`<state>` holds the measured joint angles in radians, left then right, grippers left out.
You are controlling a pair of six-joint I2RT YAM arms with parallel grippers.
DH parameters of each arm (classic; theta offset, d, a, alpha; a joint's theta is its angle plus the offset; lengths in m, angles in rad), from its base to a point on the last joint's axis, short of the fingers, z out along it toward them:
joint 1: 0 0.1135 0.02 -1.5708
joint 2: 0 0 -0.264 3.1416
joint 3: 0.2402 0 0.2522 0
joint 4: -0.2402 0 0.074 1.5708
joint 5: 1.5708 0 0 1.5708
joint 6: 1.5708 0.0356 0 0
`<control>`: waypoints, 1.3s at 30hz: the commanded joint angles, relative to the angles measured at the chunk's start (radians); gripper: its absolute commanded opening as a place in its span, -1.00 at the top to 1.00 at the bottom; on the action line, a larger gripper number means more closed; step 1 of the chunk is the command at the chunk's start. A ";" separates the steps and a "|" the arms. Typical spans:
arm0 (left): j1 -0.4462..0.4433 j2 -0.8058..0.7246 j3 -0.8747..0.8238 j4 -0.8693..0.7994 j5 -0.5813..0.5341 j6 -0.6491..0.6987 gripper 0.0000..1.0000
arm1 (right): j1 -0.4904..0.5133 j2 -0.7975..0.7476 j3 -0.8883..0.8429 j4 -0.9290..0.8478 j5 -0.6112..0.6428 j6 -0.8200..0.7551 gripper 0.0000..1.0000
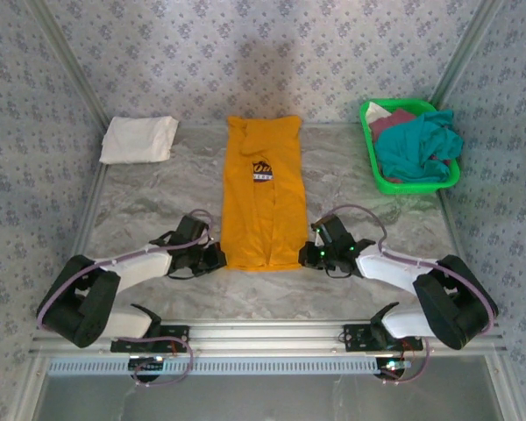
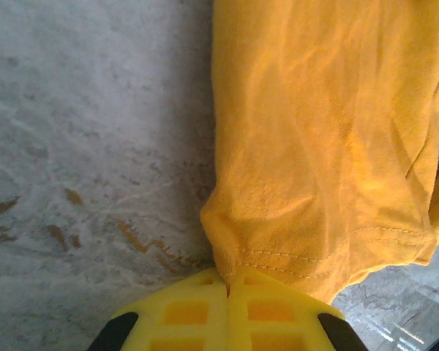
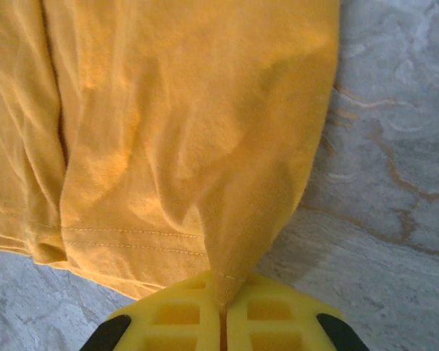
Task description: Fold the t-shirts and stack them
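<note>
From above, the mustard-orange t-shirt [image 1: 263,197] lies mid-table [image 1: 149,206] as a long narrow strip with its sides folded in, print up, collar end far and hem near. The left gripper [image 1: 221,257] sits at its near-left hem corner and the right gripper [image 1: 305,254] at the near-right one. A white t-shirt [image 1: 138,139] rests folded at the far-left corner, so one tee looks done. A teal t-shirt, a maroon t-shirt and a white one lie crumpled in the green basket [image 1: 374,171] at far right. In the left wrist view, the yellow jaws are pressed together with the hem corner pinched between them, the cloth puckering toward the seam. The right wrist view shows the same on the opposite hem corner. I judge the orange tee about half folded: the lengthwise folds are made, while the crosswise fold toward the collar, the stacking and the basket tees are left.
</note>
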<state>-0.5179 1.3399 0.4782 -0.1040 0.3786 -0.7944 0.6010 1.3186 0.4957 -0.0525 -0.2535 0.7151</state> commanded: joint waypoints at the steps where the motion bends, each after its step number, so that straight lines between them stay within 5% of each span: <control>1: -0.005 0.004 0.076 -0.034 0.010 0.048 1.00 | 0.003 -0.009 0.038 -0.045 0.015 -0.019 0.96; 13: -0.019 -0.101 0.042 -0.143 -0.032 0.040 1.00 | 0.050 -0.096 0.004 -0.099 0.013 -0.045 1.00; 25: -0.257 -0.475 -0.038 -0.413 -0.185 -0.124 1.00 | 0.234 -0.422 -0.121 -0.267 0.145 0.129 1.00; 29: -0.247 -0.511 0.015 -0.468 -0.245 -0.092 1.00 | 0.215 -0.440 -0.099 -0.277 0.134 0.128 1.00; 39: -0.057 -0.304 0.205 -0.352 -0.147 0.067 1.00 | 0.026 -0.275 0.086 -0.230 0.075 -0.041 1.00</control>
<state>-0.6224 0.9955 0.6044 -0.5076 0.2031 -0.8085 0.6693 1.0039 0.5137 -0.3004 -0.1631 0.7578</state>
